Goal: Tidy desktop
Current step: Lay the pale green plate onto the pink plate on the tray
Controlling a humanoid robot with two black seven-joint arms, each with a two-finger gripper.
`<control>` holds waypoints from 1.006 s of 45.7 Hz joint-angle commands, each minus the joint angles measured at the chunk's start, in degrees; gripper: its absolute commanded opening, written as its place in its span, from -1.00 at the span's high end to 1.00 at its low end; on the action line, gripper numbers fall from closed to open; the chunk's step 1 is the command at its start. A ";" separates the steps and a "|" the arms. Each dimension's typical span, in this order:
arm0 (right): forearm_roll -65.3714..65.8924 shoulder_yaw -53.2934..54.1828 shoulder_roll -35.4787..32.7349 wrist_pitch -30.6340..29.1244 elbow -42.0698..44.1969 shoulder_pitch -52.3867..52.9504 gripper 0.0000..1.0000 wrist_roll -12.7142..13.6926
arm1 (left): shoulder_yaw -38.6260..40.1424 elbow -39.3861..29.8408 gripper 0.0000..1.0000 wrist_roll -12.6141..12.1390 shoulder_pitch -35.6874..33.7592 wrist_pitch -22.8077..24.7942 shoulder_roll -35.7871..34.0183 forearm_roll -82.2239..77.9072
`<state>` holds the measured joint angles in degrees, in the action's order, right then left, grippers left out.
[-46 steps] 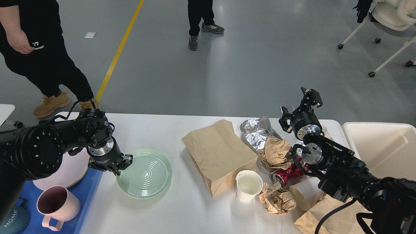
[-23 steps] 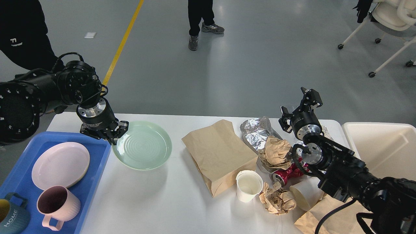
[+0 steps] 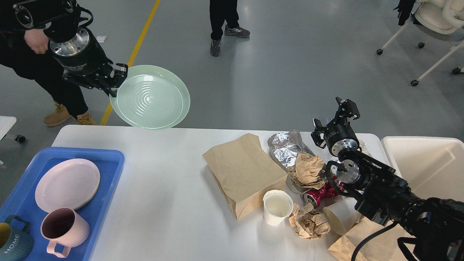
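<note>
The white desktop (image 3: 170, 203) fills the lower view. My left gripper (image 3: 115, 80) is shut on the left rim of a pale green plate (image 3: 152, 97) and holds it high above the desktop's far left edge. My right gripper (image 3: 333, 114) is open and empty, raised above the far right of the desktop, over the litter. On the right lie a brown paper bag (image 3: 243, 174), crumpled foil (image 3: 286, 146), crumpled brown paper (image 3: 308, 170), a red can (image 3: 320, 194) and a white paper cup (image 3: 277, 207).
A blue tray (image 3: 105, 203) at the left holds a pink plate (image 3: 67, 184), a pink mug (image 3: 59, 228) and a teal mug (image 3: 14, 244). A cream bin (image 3: 427, 166) stands at the right. People stand on the floor beyond the table.
My left gripper has lifted the green plate off the desktop and carried it up and back. The right arm has not moved.
</note>
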<state>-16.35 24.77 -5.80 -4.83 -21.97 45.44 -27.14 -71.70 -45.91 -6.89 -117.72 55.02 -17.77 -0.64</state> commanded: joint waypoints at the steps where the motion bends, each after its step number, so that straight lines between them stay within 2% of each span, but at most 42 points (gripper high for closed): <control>1: 0.00 0.01 0.00 0.00 0.00 0.00 -1.00 -0.01 | -0.81 -1.99 1.00 0.30 -3.82 -0.02 -0.69 0.03; 7: 0.00 0.01 0.00 0.00 0.00 0.00 -1.00 -0.01 | -1.60 -2.69 1.00 0.38 -5.94 -0.02 -2.09 0.12; 16: 0.00 0.01 0.00 0.00 0.00 0.00 -1.00 -0.01 | -2.83 -2.52 1.00 0.38 -4.10 -0.02 -6.65 0.03; 33: 0.00 0.01 0.00 0.00 0.00 0.00 -1.00 -0.01 | -2.30 2.49 1.00 0.30 12.95 -0.02 -21.25 0.12; 38: 0.00 0.01 0.00 0.00 0.00 0.00 -1.00 -0.01 | -1.60 5.21 1.00 0.30 18.83 -0.02 -22.57 0.12; 40: 0.00 0.01 0.00 0.00 0.00 0.00 -1.00 -0.01 | 0.15 7.41 1.00 0.30 23.49 -0.02 -22.75 0.12; 46: 0.00 0.01 0.00 0.00 0.00 0.00 -1.00 -0.01 | 5.42 11.19 1.00 0.03 30.26 -0.02 -22.75 0.12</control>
<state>-16.33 24.78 -5.82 -4.83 -21.97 45.44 -27.14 -70.50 -37.94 -6.61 -92.99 54.99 -40.43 -0.52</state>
